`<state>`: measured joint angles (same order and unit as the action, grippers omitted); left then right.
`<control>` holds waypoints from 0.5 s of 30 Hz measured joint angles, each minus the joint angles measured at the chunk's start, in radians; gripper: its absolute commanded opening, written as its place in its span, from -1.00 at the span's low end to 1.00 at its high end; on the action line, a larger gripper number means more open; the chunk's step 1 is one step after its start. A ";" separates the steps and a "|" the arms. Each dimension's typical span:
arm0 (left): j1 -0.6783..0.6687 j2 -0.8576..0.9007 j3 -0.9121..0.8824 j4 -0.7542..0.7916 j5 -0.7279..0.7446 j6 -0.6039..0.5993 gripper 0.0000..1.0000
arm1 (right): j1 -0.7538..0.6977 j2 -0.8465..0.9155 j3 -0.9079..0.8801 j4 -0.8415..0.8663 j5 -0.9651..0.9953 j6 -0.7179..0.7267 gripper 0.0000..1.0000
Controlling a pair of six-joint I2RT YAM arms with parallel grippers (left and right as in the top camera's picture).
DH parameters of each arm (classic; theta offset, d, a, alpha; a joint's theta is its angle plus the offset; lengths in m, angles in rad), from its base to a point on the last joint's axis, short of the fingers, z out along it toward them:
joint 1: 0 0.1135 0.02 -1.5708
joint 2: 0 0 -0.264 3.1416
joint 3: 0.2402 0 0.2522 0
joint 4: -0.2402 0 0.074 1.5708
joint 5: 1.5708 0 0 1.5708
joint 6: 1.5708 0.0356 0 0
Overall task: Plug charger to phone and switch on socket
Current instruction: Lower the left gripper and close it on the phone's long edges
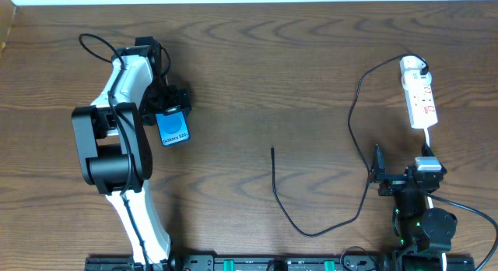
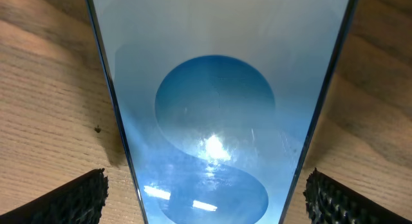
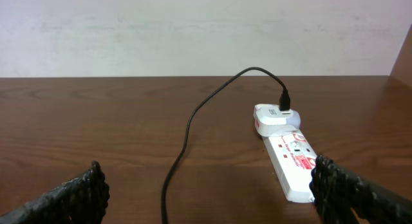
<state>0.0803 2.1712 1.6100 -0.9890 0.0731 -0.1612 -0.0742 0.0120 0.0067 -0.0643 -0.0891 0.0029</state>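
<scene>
Between the wide-spread fingers [image 2: 71, 201] of the left end effector [image 2: 206, 198], untouched, the phone [image 2: 217, 108] lies flat on the worktop [image 2: 45, 89]. The charger [image 1: 273, 171] tip rests well apart from it. The right end effector [image 3: 206, 192], open and empty, faces the socket [image 3: 293, 166]. A lopsided closing could skid the phone askew.

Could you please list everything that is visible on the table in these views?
Slim rectangular blue-screened smartphone: one, blue with black bezel, table's left, between left tool's fingers.
Long thin black charger cable: one, black, centre to right, tip loose, other end in white plug.
White charger plug: one, white, strip's far end.
Narrow white power strip: one, white with red marks, table's right.
Brown wooden table: one, brown, under everything.
Left tool: one, black, open astride smartphone.
Right tool: one, black, open, empty, near strip.
</scene>
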 measured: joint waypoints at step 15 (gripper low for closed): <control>0.000 0.000 -0.033 0.028 0.004 -0.007 0.95 | 0.000 0.000 0.000 0.000 0.000 0.000 0.99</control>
<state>0.0803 2.1712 1.5768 -0.9611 0.0769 -0.1684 -0.0742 0.0120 0.0067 -0.0647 -0.0891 0.0029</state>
